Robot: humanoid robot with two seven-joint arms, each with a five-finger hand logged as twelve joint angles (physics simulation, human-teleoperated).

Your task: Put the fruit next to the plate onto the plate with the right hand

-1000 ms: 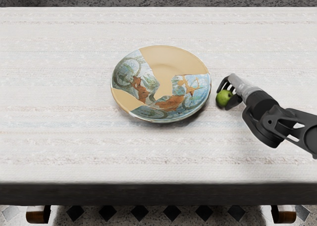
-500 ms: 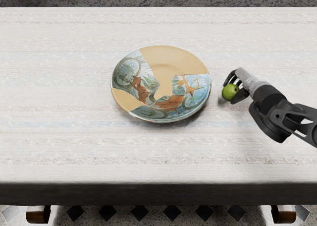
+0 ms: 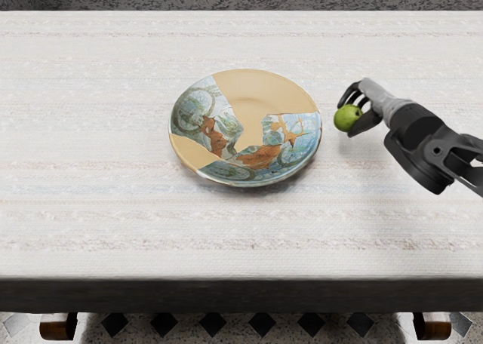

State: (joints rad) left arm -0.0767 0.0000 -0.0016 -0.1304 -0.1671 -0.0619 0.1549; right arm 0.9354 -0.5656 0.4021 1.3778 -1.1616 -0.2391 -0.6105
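- Count: one plate (image 3: 249, 95), one small green fruit (image 3: 347, 117), one hand in view, all on or over a single pale table (image 3: 113, 208).
- The right hand (image 3: 366, 107) reaches in from the right edge on a dark arm, and its fingers (image 3: 349, 95) curl round the fruit, holding it from above and below.
- The fruit is just to the right of the plate's right rim, apart from it and not over the plate. Whether it clears the tabletop cannot be told for certain from this one view.
- The plate lies flat near the table's middle, painted tan, blue-grey and rust, with nothing on it.
- Against a second ago: the fruit then lay lower in the picture, close beside the plate's lower right rim, with the hand around it. Half a second ago it was partway up. Hand and fruit have since moved up and slightly right together, and the forearm has risen with them.
- The plate has not shifted.
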